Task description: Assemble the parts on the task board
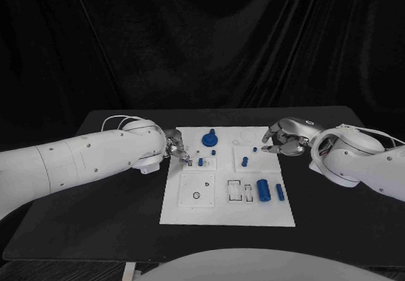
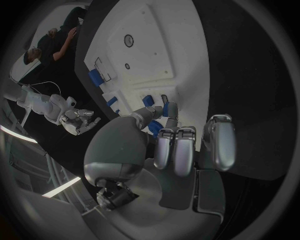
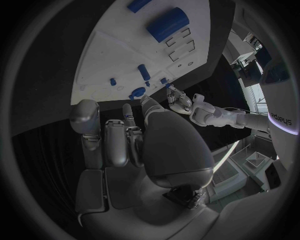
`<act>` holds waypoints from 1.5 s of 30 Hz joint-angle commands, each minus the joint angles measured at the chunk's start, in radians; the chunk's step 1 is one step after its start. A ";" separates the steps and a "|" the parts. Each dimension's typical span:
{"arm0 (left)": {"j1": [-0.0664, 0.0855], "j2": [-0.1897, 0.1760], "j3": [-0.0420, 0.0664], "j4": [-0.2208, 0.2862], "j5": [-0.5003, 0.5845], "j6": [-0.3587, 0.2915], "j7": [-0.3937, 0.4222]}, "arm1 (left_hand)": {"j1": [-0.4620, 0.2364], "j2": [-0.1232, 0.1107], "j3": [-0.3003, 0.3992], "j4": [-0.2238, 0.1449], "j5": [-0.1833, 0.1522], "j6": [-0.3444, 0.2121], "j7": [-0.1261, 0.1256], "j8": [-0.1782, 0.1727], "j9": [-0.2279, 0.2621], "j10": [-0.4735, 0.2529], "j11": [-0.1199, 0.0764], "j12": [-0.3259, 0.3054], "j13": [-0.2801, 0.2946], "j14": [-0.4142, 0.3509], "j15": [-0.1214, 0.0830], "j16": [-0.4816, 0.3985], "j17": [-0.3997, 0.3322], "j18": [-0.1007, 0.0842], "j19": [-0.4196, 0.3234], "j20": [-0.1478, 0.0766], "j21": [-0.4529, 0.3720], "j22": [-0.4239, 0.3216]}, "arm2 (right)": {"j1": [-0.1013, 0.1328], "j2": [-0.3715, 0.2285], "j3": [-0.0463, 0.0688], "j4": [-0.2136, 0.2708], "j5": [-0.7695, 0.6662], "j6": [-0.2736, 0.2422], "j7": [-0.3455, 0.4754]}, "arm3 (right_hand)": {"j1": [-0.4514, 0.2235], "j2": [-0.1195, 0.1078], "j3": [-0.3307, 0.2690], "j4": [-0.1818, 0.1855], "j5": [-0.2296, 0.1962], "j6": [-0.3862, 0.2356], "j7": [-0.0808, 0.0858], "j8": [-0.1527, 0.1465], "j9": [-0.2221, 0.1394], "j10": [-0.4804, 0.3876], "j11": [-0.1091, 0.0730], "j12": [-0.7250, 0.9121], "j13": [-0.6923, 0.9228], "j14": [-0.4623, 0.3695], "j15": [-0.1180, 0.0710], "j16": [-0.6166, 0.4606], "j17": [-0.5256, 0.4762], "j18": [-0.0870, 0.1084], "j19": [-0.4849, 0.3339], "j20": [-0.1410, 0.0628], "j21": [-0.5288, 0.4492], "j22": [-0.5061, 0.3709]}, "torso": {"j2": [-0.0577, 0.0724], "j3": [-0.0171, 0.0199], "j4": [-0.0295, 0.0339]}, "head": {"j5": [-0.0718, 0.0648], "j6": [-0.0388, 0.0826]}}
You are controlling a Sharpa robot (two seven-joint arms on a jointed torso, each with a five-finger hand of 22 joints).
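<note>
The white task board (image 1: 225, 205) lies in the middle of the black table. On it are a round blue disc (image 1: 210, 139), a blue peg (image 1: 245, 161), a thick blue cylinder (image 1: 263, 190) and a thinner one (image 1: 280, 192). My left hand (image 1: 174, 148) reaches over the board's left edge, its thumb and a finger close together over small blue parts (image 1: 201, 160). In the left wrist view those fingertips (image 2: 169, 109) sit right at a small blue part (image 2: 149, 101); whether they pinch it is unclear. My right hand (image 1: 283, 139) hovers at the board's far right corner, fingers loosely curved and holding nothing.
Bare black table lies on both sides of the board and in front of it. The board's near left has a square plate with a small ring (image 1: 197, 194), and rectangular slots (image 1: 235, 190) sit beside the cylinders. A black curtain closes the back.
</note>
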 commanded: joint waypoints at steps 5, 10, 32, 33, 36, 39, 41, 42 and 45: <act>-0.007 0.010 0.001 -0.008 -0.003 -0.010 0.017 | 0.001 0.004 0.132 -0.134 0.007 0.008 -0.010 0.006 0.000 0.104 0.000 -0.001 0.263 0.104 -0.004 0.003 0.263 0.002 0.006 0.003 0.002 0.190 | -0.003 0.001 0.001 -0.001 -0.002 -0.012 -0.013 | 0.004 0.003 0.002 -0.004 0.007 0.002 0.003 0.000 -0.001 0.055 0.009 -0.005 0.198 0.052 0.009 -0.006 0.051 0.007 -0.007 0.000 -0.009 0.105 | 0.002 0.0002 0.0008 | -0.003 0.000; -0.009 0.014 0.001 -0.011 -0.003 -0.009 0.019 | 0.001 0.004 0.132 -0.134 0.007 0.008 -0.010 0.006 0.000 0.104 0.000 -0.001 0.263 0.104 -0.004 0.003 0.263 0.002 0.006 0.003 0.002 0.190 | -0.003 0.001 0.001 -0.001 -0.002 -0.013 -0.013 | 0.004 0.003 0.002 -0.004 0.007 0.002 0.003 0.000 -0.001 0.055 0.009 -0.005 0.198 0.052 0.009 -0.006 0.051 0.007 -0.007 0.000 -0.009 0.105 | 0.003 -0.0013 -0.0007 | -0.002 0.000; -0.023 0.013 0.001 -0.013 -0.003 0.002 0.020 | 0.000 0.004 0.132 -0.134 0.007 0.009 -0.010 0.005 -0.001 0.104 0.000 -0.001 0.263 0.104 -0.004 0.003 0.263 0.003 0.005 0.002 0.001 0.189 | -0.003 0.002 0.001 -0.002 -0.002 -0.011 -0.016 | 0.004 0.003 0.003 -0.005 0.007 0.002 0.003 0.000 -0.002 0.054 0.009 -0.006 0.197 0.052 0.010 -0.008 0.049 0.008 -0.007 0.000 -0.011 0.104 | 0.003 -0.0005 0.0007 | -0.002 0.000; -0.023 0.013 0.001 -0.013 -0.003 0.002 0.020 | 0.000 0.004 0.132 -0.134 0.007 0.009 -0.010 0.005 -0.001 0.104 0.000 -0.001 0.263 0.104 -0.004 0.003 0.263 0.003 0.005 0.002 0.001 0.189 | -0.003 0.003 0.001 -0.003 -0.002 -0.010 -0.016 | 0.004 0.003 0.003 -0.005 0.007 0.002 0.003 0.000 -0.002 0.054 0.009 -0.006 0.197 0.052 0.010 -0.008 0.049 0.008 -0.007 0.000 -0.011 0.104 | 0.003 -0.0005 0.0003 | -0.002 0.000; -0.024 0.012 0.001 -0.012 -0.003 0.003 0.020 | 0.000 0.005 0.132 -0.135 0.007 0.009 -0.010 0.005 -0.002 0.104 0.000 -0.001 0.263 0.104 -0.005 0.003 0.263 0.003 0.005 0.002 0.000 0.189 | -0.003 0.003 0.001 -0.003 -0.002 -0.009 -0.017 | 0.004 0.003 0.003 -0.005 0.007 0.002 0.003 0.000 -0.002 0.054 0.009 -0.006 0.197 0.052 0.010 -0.008 0.049 0.008 -0.007 0.000 -0.011 0.104 | 0.003 -0.0010 -0.0005 | -0.001 0.000; -0.024 0.010 0.001 -0.008 -0.003 0.004 0.021 | 0.000 0.005 0.132 -0.135 0.007 0.009 -0.010 0.005 -0.002 0.104 0.000 -0.001 0.263 0.104 -0.005 0.003 0.263 0.003 0.005 0.002 0.000 0.189 | -0.004 0.003 0.001 -0.003 -0.002 -0.008 -0.018 | 0.004 0.003 0.003 -0.005 0.007 0.002 0.003 0.000 -0.002 0.054 0.009 -0.006 0.197 0.052 0.010 -0.008 0.049 0.008 -0.007 0.000 -0.011 0.104 | 0.002 -0.0012 -0.0001 | 0.000 0.000; -0.024 0.009 0.001 -0.004 -0.003 0.006 0.021 | 0.000 0.005 0.133 -0.135 0.007 0.010 -0.010 0.005 -0.002 0.104 0.000 -0.001 0.263 0.104 -0.005 0.003 0.263 0.003 0.005 0.002 0.000 0.189 | -0.004 0.003 0.001 -0.003 -0.002 -0.007 -0.018 | 0.006 0.003 0.004 -0.006 0.009 0.002 0.003 -0.001 -0.002 0.053 0.009 -0.006 0.197 0.051 0.010 -0.010 0.047 0.008 -0.007 0.001 -0.014 0.104 | 0.002 -0.0012 -0.0002 | 0.000 0.000; -0.024 0.008 0.001 -0.002 -0.003 0.007 0.021 | 0.000 0.005 0.133 -0.135 0.007 0.010 -0.010 0.005 -0.002 0.104 0.000 -0.001 0.263 0.104 -0.005 0.003 0.263 0.003 0.005 0.002 0.000 0.189 | -0.004 0.003 0.001 -0.003 -0.002 -0.007 -0.019 | 0.006 0.003 0.004 -0.006 0.009 0.002 0.003 -0.001 -0.002 0.053 0.009 -0.006 0.197 0.051 0.010 -0.010 0.047 0.008 -0.007 0.001 -0.014 0.104 | 0.003 -0.0013 -0.0003 | 0.000 0.000; -0.024 0.008 0.001 -0.001 -0.003 0.008 0.021 | 0.000 0.005 0.133 -0.135 0.007 0.010 -0.010 0.005 -0.002 0.104 0.000 -0.001 0.263 0.104 -0.005 0.003 0.263 0.003 0.005 0.002 0.000 0.189 | -0.004 0.003 0.001 -0.002 -0.002 -0.005 -0.020 | 0.006 0.003 0.004 -0.006 0.009 0.002 0.003 -0.001 -0.002 0.053 0.009 -0.006 0.197 0.051 0.010 -0.010 0.047 0.008 -0.007 0.001 -0.014 0.104 | 0.003 -0.0010 0.0000 | 0.001 0.000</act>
